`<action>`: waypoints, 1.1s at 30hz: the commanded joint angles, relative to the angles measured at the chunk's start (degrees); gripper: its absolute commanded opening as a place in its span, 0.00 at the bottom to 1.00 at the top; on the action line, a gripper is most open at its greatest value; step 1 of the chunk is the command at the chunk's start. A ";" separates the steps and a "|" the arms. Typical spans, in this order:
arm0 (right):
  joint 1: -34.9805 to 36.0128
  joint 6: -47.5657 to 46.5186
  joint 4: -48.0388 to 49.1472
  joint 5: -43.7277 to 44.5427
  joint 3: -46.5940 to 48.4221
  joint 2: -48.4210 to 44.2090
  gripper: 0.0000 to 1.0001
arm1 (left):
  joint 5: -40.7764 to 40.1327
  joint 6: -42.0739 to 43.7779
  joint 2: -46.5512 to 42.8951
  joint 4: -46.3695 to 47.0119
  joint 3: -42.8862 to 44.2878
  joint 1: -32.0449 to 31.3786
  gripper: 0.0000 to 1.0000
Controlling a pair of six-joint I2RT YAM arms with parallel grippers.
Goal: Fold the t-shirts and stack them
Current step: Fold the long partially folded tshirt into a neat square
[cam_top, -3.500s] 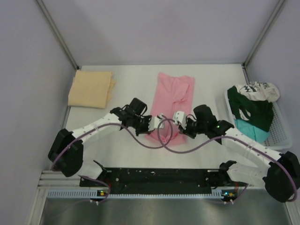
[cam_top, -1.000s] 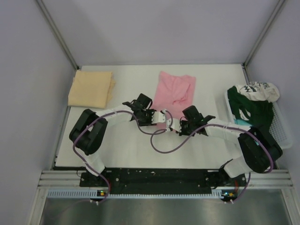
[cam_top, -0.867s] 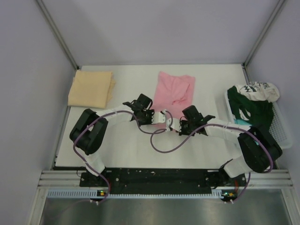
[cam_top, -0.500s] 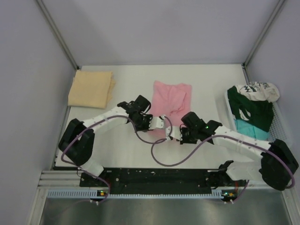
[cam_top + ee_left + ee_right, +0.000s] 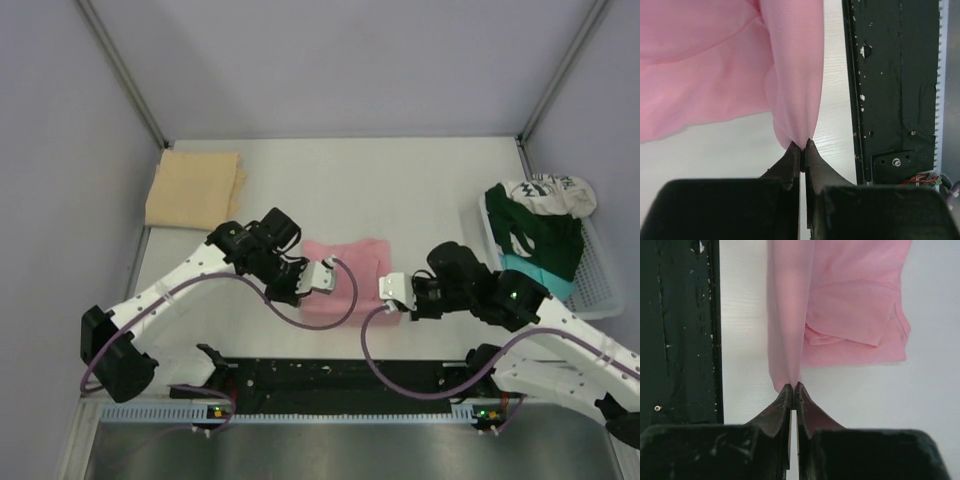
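Vs 0.5 s ago, both arms pulled back toward bases; pink t-shirt [image 5: 348, 272] now doubled over, lying near front of table [image 5: 430, 190] betw. left gripper [image 5: 322, 277] & right gripper [image 5: 392, 292]. L wrist: jaws pinched tight on pink hem. R wrist: same, clamping pink edge.

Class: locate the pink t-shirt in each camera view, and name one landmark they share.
Top external: pink t-shirt low centre, between the left end effector and right end effector.
Left wrist: pink t-shirt upper left, a fold pinched at the tips.
Right wrist: pink t-shirt upper centre-right, a fold pinched at the tips.
Shared landmark: black base plate, bottom centre from above, right side in left wrist, left side in right wrist.
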 commanded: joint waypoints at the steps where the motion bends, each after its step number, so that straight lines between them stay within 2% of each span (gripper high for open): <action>1: -3.04 1.82 0.91 2.13 3.15 6.04 0.00 | -3.31 -10.00 4.35 -0.73 6.03 1.81 0.00; 8: -18.94 4.46 13.39 -1.37 7.90 17.37 0.00 | -0.43 -15.55 16.83 -0.64 17.54 14.19 0.00; 11: -21.60 4.55 15.68 -3.94 10.71 23.70 0.00 | 1.95 -14.06 21.32 -0.29 20.45 17.53 0.00; 19: -26.51 7.71 19.37 -0.86 17.21 36.71 0.00 | 1.60 -16.86 35.11 0.94 32.31 21.93 0.00; 24: -30.03 9.82 21.75 -0.59 20.21 44.01 0.00 | 1.86 -19.15 42.50 0.85 40.13 22.47 0.00; 30: -30.91 12.36 25.61 0.98 22.75 51.92 0.00 | 1.17 -21.17 49.80 2.87 47.52 22.47 0.07; 33: -31.44 14.82 30.52 2.30 24.16 55.61 0.00 | -2.60 -24.06 53.05 6.38 50.24 22.55 0.09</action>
